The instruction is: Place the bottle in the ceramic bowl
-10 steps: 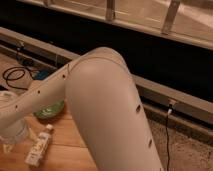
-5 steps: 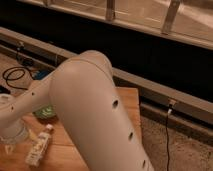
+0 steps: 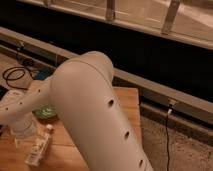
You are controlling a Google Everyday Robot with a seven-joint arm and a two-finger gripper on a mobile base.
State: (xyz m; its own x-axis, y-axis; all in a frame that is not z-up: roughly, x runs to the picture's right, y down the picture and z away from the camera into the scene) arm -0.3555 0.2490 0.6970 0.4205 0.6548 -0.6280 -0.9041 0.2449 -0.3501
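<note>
The bottle (image 3: 39,149) lies on its side on the wooden table (image 3: 125,102) at the lower left, its white cap toward the bowl. The green ceramic bowl (image 3: 45,111) sits just beyond it, mostly hidden behind my arm. My gripper (image 3: 21,136) hangs at the far left, low over the table, right beside the bottle on its left. My big white arm (image 3: 95,110) fills the middle of the view and hides much of the table.
A coiled black cable (image 3: 15,75) and a blue object (image 3: 44,74) lie on the floor beyond the table's left end. A thin cable (image 3: 167,132) hangs past the table's right edge. A dark wall with metal rails (image 3: 150,85) runs behind.
My arm has swung left and nearer the camera, covering more of the bowl. The gripper has come down beside the bottle. The bottle has stayed where it was.
</note>
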